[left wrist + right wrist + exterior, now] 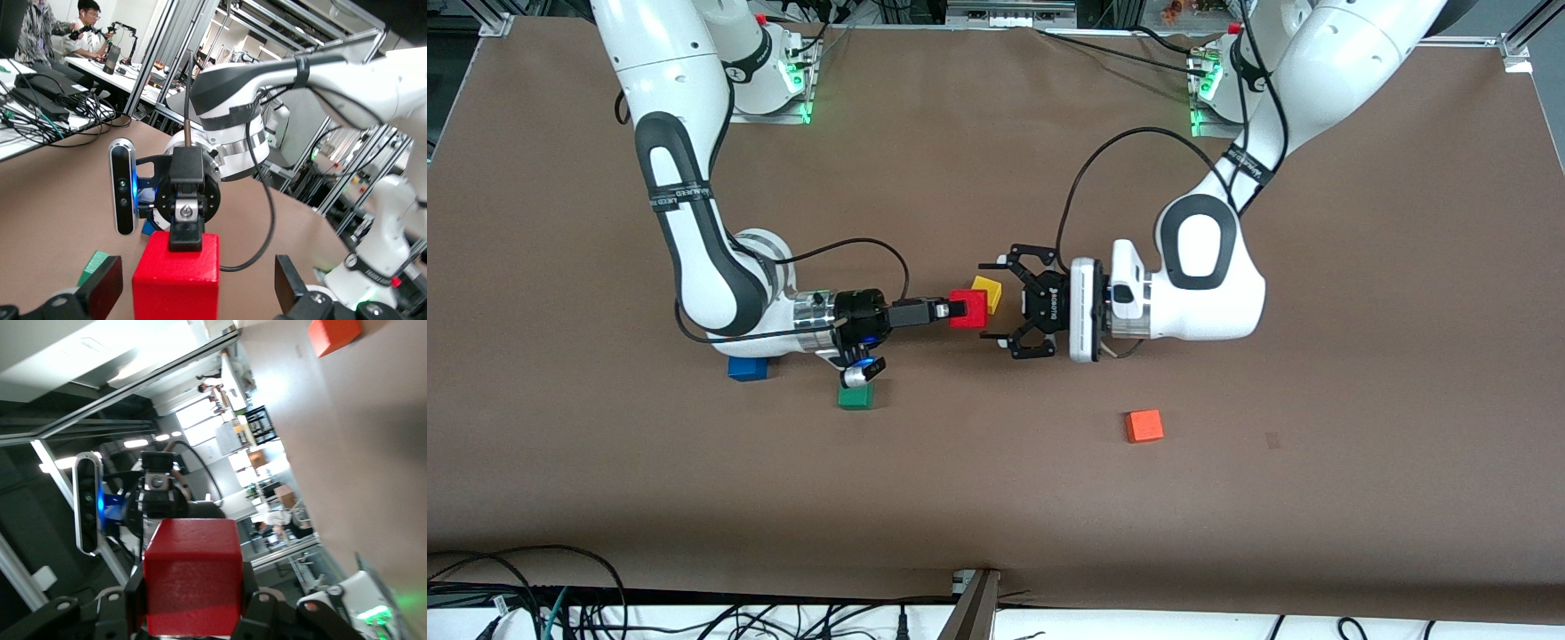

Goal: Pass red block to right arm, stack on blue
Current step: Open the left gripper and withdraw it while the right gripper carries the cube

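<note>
Right end effector (957, 308) pinches red block (968, 309); left end effector (996, 300) spread. Front view alone shows blue (748, 368) clearly.

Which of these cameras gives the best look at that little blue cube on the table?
The front view: the blue cube sits on the table, partly under the right arm's wrist. The left wrist view shows only a blue sliver beside the right pincer's camera, perhaps the cube; the right wrist view shows none of it.

Overhead front; wrists share red block (967, 309)
</note>
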`<state>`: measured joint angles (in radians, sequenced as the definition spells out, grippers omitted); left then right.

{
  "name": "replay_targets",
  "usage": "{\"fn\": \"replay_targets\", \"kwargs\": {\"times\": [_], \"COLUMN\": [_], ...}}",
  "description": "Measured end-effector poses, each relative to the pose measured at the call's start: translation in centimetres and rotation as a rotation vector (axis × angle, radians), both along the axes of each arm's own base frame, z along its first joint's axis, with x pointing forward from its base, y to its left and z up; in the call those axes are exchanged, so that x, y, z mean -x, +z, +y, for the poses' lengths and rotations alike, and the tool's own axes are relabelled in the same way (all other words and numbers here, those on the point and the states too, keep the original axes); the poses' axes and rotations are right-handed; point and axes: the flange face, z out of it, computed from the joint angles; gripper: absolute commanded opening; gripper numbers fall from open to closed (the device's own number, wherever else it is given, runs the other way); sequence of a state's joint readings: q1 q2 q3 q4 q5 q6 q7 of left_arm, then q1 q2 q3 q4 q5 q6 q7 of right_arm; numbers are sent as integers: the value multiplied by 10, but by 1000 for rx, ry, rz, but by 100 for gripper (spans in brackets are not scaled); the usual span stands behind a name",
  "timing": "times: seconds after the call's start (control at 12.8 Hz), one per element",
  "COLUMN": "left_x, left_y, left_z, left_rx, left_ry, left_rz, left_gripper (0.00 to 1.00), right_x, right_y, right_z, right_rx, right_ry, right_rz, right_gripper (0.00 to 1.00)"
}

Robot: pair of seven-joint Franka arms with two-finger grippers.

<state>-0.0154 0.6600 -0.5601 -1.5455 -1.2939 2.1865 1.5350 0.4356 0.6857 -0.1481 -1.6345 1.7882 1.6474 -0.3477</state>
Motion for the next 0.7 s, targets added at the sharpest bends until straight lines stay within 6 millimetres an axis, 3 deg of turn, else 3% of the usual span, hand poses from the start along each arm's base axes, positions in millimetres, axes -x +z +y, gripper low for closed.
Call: {"fn": "replay_targets", "kwargs": {"times": [0.31, 0.7], "left_x": [-11, 2], "left_y": [21, 56], "left_z": [42, 58], "left_rx": [-199, -553], "left_ry": [-39, -4], "left_rz": [176, 406], "left_gripper": [100, 100], "right_x": [-25, -51], "right_y": [14, 33], "right_z": [-75, -171], "right_rx": [311, 934], "right_ry": [114, 346], "right_rz": [-147, -356], "right_gripper": [0, 0]}}
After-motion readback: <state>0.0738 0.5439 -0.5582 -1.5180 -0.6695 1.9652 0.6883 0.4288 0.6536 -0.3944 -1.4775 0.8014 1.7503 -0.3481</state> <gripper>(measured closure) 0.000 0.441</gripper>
